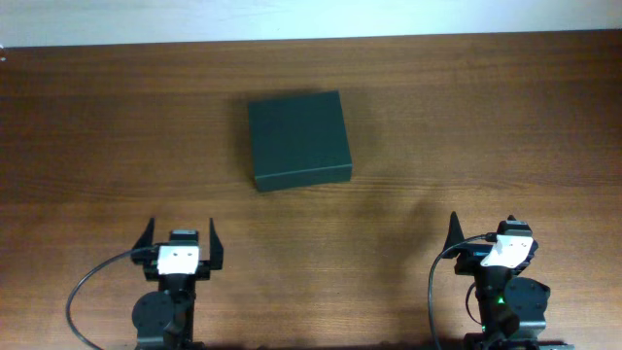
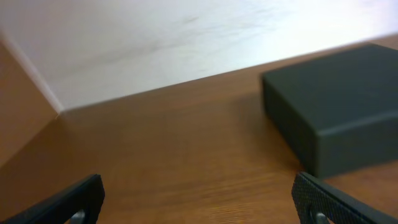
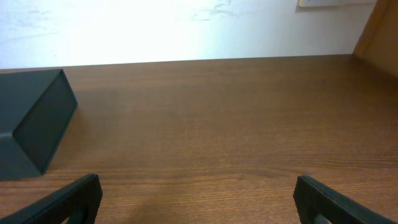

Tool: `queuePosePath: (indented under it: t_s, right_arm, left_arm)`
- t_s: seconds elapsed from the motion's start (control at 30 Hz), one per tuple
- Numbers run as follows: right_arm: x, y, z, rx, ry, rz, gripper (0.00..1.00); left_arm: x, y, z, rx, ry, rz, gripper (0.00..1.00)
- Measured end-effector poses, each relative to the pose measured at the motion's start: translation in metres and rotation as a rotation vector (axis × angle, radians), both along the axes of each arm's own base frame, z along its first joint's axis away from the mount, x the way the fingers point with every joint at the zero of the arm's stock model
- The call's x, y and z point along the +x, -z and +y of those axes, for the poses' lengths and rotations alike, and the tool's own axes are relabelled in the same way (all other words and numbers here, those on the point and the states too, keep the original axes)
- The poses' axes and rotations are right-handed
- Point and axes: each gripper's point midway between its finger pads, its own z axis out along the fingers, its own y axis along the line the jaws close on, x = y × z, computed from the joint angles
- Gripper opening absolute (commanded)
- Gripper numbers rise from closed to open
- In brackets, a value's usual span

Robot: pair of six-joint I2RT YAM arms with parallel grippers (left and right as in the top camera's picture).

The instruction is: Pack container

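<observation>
The container [image 1: 298, 139] is set closed on the table [image 1: 97, 146], well apart from the left tool [image 1: 181, 233] and right tool [image 1: 483, 233], both spread wide and empty. It is judged stiff, matte and likely light; the lid [image 1: 292, 122] is best taken at its near edge.

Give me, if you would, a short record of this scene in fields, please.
container: dark green box, lid shut, flat on the table
position: beyond both arms, nearer the left one
left fingers: spread open, holding nothing, short of the container
right fingers: spread open, holding nothing, over bare wood
items to pack: none in view
</observation>
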Motion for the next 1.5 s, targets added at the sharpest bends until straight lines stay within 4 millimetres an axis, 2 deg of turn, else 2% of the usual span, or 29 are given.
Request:
queuePosePath:
  t_s: [0.1,0.27,1.5]
  right_arm:
    - [0.0,0.0,0.0,0.0,0.0,0.0,0.99]
    - [0.0,0.0,0.0,0.0,0.0,0.0,0.99]
    - [0.0,0.0,0.0,0.0,0.0,0.0,0.99]
  left_arm:
    - [-0.001,0.0,0.011,-0.042,-0.07,-0.005,0.99]
    - [-0.002,-0.001,0.018,-0.077,-0.117,-0.013,0.99]
    - [-0.001,0.0,0.011,-0.128,-0.082,-0.014,0.99]
